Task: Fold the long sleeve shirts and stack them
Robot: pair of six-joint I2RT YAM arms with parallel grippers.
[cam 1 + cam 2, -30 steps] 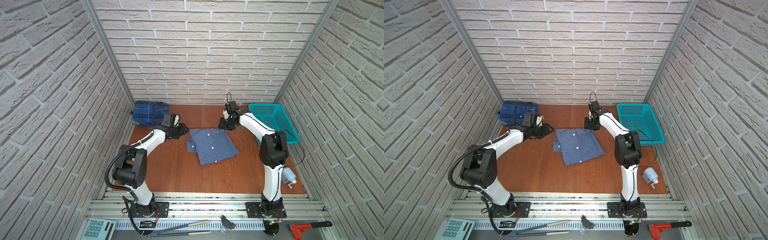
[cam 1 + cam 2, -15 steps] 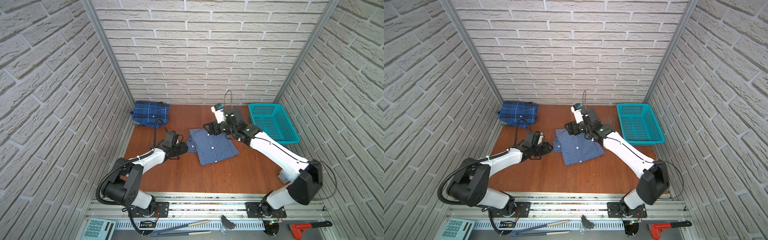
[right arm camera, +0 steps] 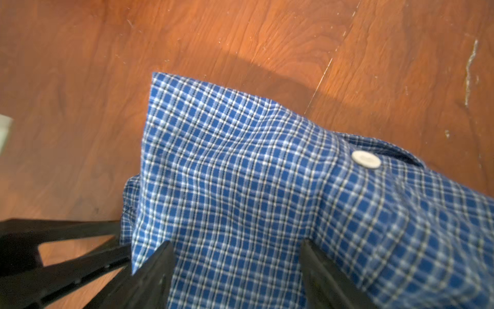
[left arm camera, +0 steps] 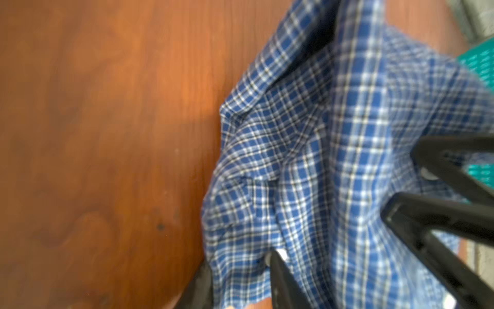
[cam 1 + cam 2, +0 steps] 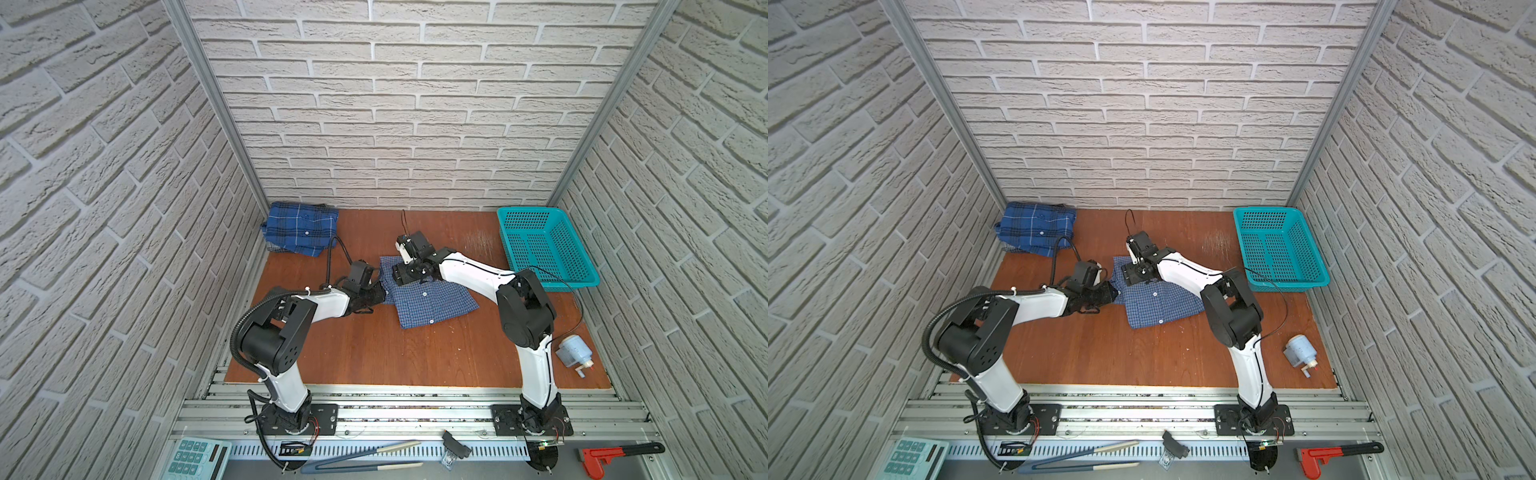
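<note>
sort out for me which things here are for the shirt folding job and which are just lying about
For the job: small-check blue shirt, with the left gripper and right gripper at it; folded plaid shirt at the back left.
Lying about: teal basket, small white plastic device, calculator, tongs, red pipe wrench.

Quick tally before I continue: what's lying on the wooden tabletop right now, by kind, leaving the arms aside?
Shirts: 2 (small-check shirt, plaid shirt)
Baskets: 1 (teal basket)
Other: 1 (small grey-white gadget)
Total: 4
</note>
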